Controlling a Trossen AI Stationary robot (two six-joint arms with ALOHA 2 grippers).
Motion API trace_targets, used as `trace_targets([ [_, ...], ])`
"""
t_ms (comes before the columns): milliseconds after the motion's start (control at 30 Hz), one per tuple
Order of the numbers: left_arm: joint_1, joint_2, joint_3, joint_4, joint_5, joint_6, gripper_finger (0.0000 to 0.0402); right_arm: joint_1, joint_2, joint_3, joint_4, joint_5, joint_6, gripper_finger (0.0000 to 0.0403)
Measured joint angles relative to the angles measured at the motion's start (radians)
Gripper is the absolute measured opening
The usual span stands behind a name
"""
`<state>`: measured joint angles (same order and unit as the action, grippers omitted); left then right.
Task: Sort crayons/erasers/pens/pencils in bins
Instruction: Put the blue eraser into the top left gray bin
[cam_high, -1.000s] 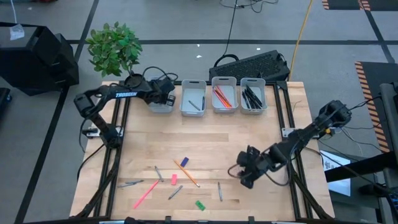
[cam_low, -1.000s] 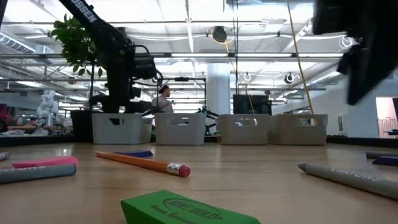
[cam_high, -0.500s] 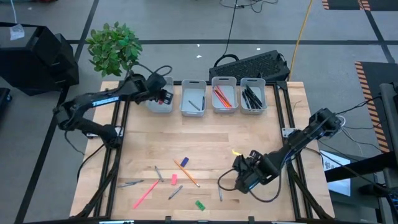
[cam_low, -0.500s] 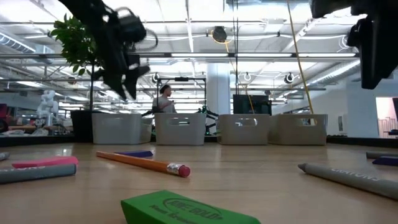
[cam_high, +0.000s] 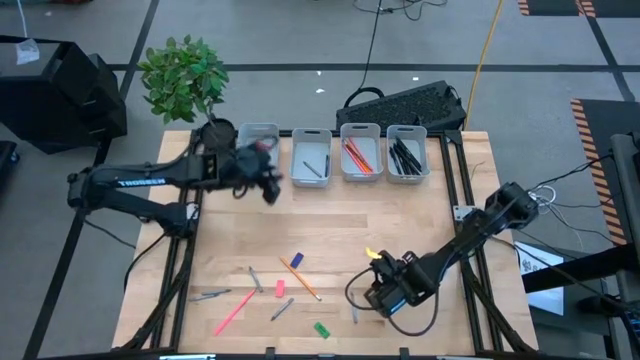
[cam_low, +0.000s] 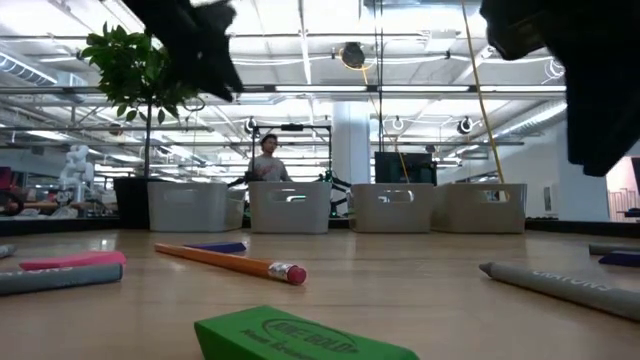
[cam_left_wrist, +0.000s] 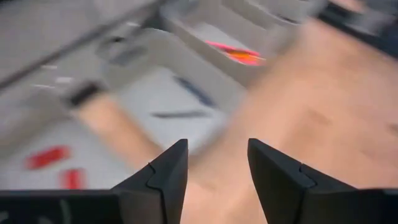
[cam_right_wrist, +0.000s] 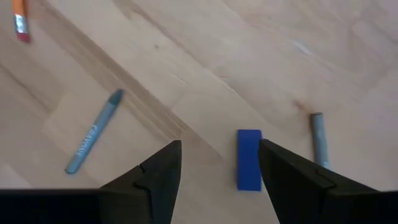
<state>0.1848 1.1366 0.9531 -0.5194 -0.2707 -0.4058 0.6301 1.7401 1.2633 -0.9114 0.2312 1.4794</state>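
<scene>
Four pale bins (cam_high: 311, 156) stand in a row at the far edge. The leftmost bin (cam_left_wrist: 56, 163) holds red erasers. My left gripper (cam_high: 270, 188) hangs open just in front of the bins, with nothing between its fingers (cam_left_wrist: 165, 180). A blue eraser (cam_high: 296, 260), a pink eraser (cam_high: 279, 288) and a green eraser (cam_high: 321, 329) lie flat on the table among an orange pencil (cam_high: 301, 279) and grey crayons (cam_high: 282, 309). My right gripper (cam_high: 376, 297) hovers open at the near right. Its wrist view looks at the blue eraser (cam_right_wrist: 249, 159).
A pink stick (cam_high: 232, 312) lies near the front left. A potted plant (cam_high: 185, 78) stands at the far left corner and a black case with a handle lies behind the bins. A person (cam_low: 265, 160) stands in the room beyond.
My left gripper has swung away from above the leftmost bin toward the table's near edge. My right gripper has stayed nearly in place.
</scene>
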Motion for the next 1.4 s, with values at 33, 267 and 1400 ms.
trace_targets([
  [33,-0.033,0.001,0.000,0.000,0.031,-0.015,0.0172,0.003,0.000,0.000,-0.011,0.002,0.000,0.0203],
  [267,-0.270,0.036,0.000,0.044,0.088,-0.190,0.0172,0.005,0.000,-0.052,-0.016,0.001,-0.016,0.0203],
  [1400,-0.509,0.290,0.000,0.601,-0.122,-0.453,0.0172,0.042,0.039,-0.249,0.194,-0.059,0.052,0.0067],
])
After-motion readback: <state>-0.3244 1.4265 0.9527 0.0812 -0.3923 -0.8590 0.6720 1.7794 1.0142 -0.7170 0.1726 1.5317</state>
